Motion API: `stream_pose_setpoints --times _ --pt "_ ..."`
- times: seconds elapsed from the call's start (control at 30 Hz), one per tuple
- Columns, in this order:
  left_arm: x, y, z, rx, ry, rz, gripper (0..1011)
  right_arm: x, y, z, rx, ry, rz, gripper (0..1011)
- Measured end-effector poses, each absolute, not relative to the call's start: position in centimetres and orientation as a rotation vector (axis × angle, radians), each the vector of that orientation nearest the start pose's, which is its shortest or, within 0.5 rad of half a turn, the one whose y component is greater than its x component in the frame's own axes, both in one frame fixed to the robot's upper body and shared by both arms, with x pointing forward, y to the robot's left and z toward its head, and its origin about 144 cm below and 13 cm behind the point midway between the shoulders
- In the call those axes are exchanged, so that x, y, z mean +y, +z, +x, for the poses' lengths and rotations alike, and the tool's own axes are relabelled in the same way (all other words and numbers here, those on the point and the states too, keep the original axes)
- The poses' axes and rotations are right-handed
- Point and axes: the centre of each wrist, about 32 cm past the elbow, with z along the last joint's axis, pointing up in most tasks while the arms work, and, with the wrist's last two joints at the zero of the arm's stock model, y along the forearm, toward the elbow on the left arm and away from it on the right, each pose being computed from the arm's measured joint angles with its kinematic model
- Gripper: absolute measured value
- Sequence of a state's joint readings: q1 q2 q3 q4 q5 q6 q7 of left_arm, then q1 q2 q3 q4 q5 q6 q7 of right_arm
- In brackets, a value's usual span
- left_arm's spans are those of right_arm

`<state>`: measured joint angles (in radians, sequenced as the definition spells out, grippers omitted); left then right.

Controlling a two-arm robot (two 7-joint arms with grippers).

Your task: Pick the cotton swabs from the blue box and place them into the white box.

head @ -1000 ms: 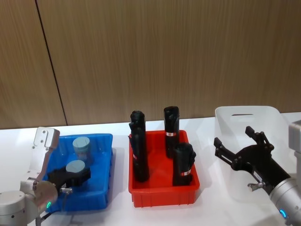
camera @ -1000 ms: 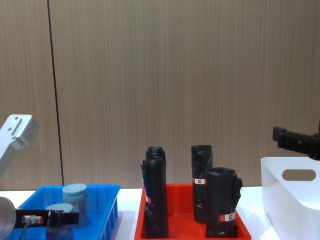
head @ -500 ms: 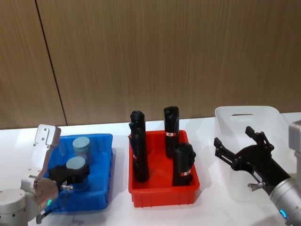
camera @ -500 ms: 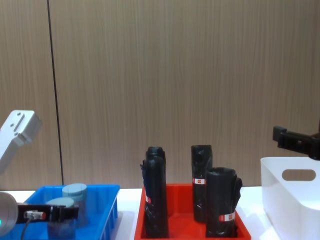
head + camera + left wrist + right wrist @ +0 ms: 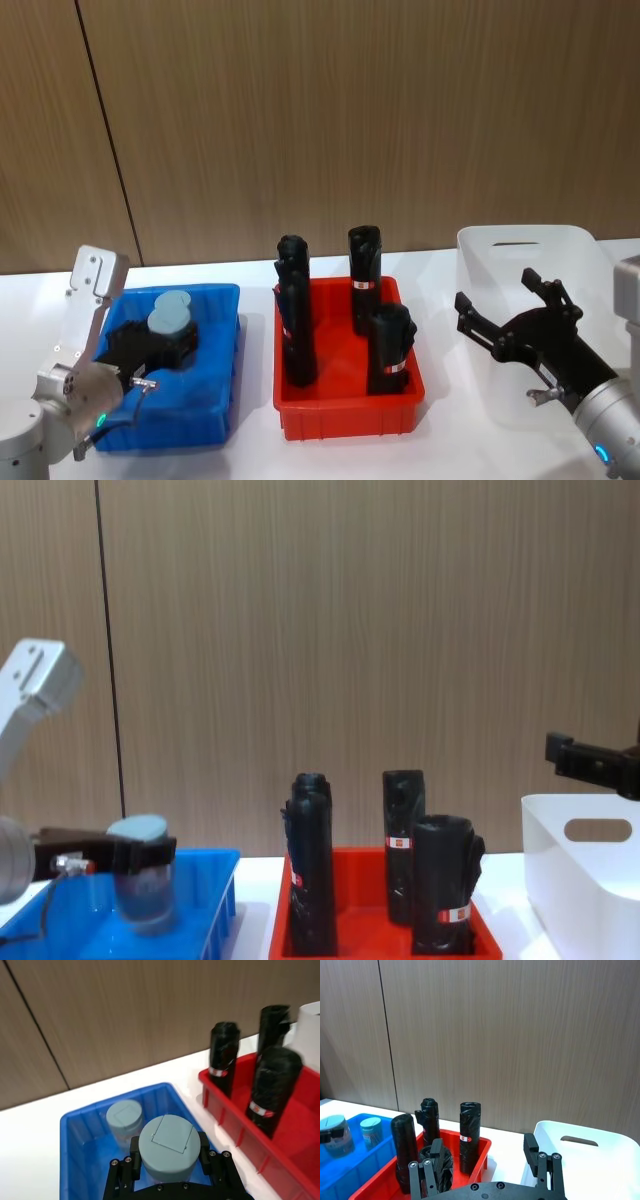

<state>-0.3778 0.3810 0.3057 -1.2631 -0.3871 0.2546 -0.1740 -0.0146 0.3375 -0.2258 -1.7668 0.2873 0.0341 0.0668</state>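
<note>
Left hand [image 5: 169, 1152] clasps cotton swabs [image 5: 169, 1137] (upright) over blue box [image 5: 82, 1165].

Your left gripper [image 5: 170, 1160] is matt black, its fingers [image 5: 134, 1157] studded with small silver screws [image 5: 114, 1162]. Behind it you see a silver-grey wrist [image 5: 55, 400] with a green light [image 5: 101, 420], a pale grey bracket [image 5: 92, 285] and a thin cable [image 5: 145, 383]. Your right gripper [image 5: 494, 289] is black too, on a silver wrist [image 5: 612, 420] with a blue light [image 5: 600, 452].
</note>
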Motion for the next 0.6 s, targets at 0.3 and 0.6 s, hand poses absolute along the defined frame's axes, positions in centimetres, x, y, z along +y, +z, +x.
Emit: stream_pose_setpoints --times 0.3,0.6 --pt "28.9 119.3 54.4 0.075 1.136 0.226 665 -23.7 118.9 44.3 -0.075 -1.229 0.026 1001" --pt "29.1 120.8 53.7 0.031 1.017 0.207 664 -23.7 118.9 44.3 -0.075 -1.229 0.026 1002"
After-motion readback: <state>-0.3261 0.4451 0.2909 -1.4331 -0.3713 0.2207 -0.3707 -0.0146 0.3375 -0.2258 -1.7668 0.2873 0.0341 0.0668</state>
